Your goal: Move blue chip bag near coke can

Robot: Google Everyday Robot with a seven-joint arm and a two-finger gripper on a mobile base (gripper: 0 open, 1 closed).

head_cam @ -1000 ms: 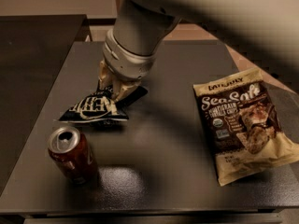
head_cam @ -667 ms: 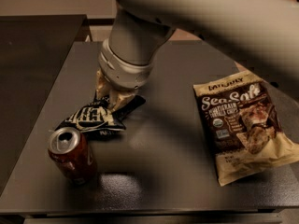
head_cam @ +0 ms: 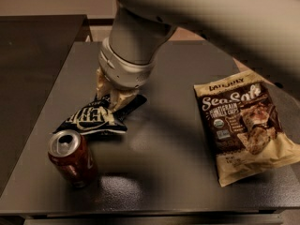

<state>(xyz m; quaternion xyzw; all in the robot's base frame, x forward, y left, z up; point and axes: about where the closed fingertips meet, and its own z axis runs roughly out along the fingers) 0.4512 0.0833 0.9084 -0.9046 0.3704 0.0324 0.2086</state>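
Nearer coke can [head_cam: 71,157]: blue chip bag [head_cam: 91,119] — gripper [head_cam: 112,96] releasing; tan bag [head_cam: 243,125] right.

We see the gripper [head_cam: 111,96] low over the left of the table [head_cam: 183,78], its pale, matt, plastic-looking fingers [head_cam: 121,97] releasing the blue chip bag [head_cam: 91,119]. The bag is a crinkly, foil-like film that glints a little along its creases. The arm [head_cam: 136,36] above has a smooth, satin grey shell. The coke can [head_cam: 74,158] is metal, with a glossy dark red wall and a bright, bare silver top. The table is dark and finely grained, with a dull sheen near its front edge. The tan snack bag [head_cam: 243,125] looks matt and papery, slightly wrinkled.
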